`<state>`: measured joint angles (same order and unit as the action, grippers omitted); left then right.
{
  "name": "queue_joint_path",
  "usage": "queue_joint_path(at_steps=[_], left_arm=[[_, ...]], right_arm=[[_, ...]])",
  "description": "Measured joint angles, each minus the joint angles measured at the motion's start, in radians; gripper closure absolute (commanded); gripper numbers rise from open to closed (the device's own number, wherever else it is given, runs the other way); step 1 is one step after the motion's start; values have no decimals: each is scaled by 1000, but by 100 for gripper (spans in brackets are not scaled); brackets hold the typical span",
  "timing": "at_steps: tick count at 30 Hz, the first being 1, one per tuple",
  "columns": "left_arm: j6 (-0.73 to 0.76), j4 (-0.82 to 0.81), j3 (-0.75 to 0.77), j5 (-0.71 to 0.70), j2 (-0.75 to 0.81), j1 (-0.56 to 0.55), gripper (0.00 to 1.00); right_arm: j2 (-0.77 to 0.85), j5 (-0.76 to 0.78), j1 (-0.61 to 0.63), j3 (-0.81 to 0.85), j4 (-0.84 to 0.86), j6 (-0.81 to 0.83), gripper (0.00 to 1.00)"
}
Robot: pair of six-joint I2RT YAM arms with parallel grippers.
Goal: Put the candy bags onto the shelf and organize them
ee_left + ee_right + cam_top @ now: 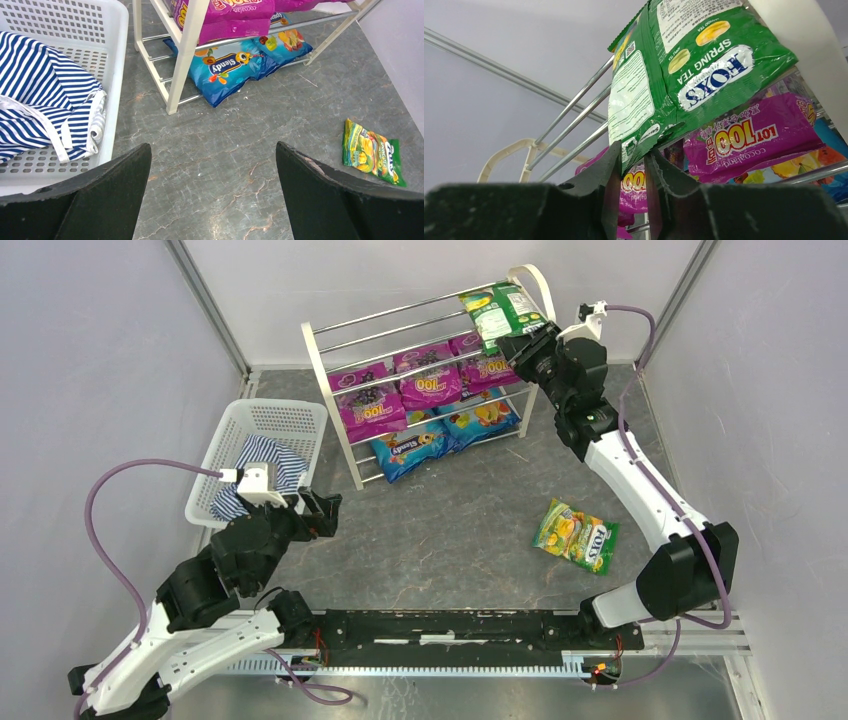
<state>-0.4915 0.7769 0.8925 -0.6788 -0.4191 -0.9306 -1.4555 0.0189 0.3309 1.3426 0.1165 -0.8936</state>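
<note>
My right gripper (pixel 522 348) is up at the top tier of the shelf (pixel 318 360), just opening at the lower edge of a green FOX'S bag (pixel 497 312) that leans on the top chrome rods. In the right wrist view the bag (pixel 704 65) stands just above the gripper (pixel 633 152). Three magenta-purple bags (pixel 430 375) lie on the middle tier and two blue bags (pixel 410 448) on the bottom tier. A second green-yellow FOX'S bag (pixel 577 535) lies flat on the table; it also shows in the left wrist view (pixel 372 158). My left gripper (pixel 325 512) is open and empty (pixel 213 150) above the table.
A white lattice basket (pixel 270 418) with a blue-and-white striped cloth (pixel 262 465) stands left of the shelf, close to my left gripper. Grey walls close in the table on the left, back and right.
</note>
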Motion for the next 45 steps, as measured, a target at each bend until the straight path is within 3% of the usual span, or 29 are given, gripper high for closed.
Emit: queue_joint_path(at_steps=[6,14,21,26,32,38,45], left_arm=[[0,0,0,0,0,0,0],[0,0,0,1,0,0,0],[0,0,0,1,3,0,0],[0,0,0,1,3,0,0],[0,0,0,3,3,0,0],[0,-1,0,11,10,0,0],[2,-9,-8,47,32,0,0]], right_arm=[[5,-1,0,0,1,1,70],[1,0,-1,12,-11,2,86],[-59,-13,-5,101,-23,5,86],[-64,-24,-6,101,-35,10,72],[31,-46,-13,3,-40,71,38],[321,-76,-18,-196,-140,270,11],[702,23,-18,-575,-355,487,2]])
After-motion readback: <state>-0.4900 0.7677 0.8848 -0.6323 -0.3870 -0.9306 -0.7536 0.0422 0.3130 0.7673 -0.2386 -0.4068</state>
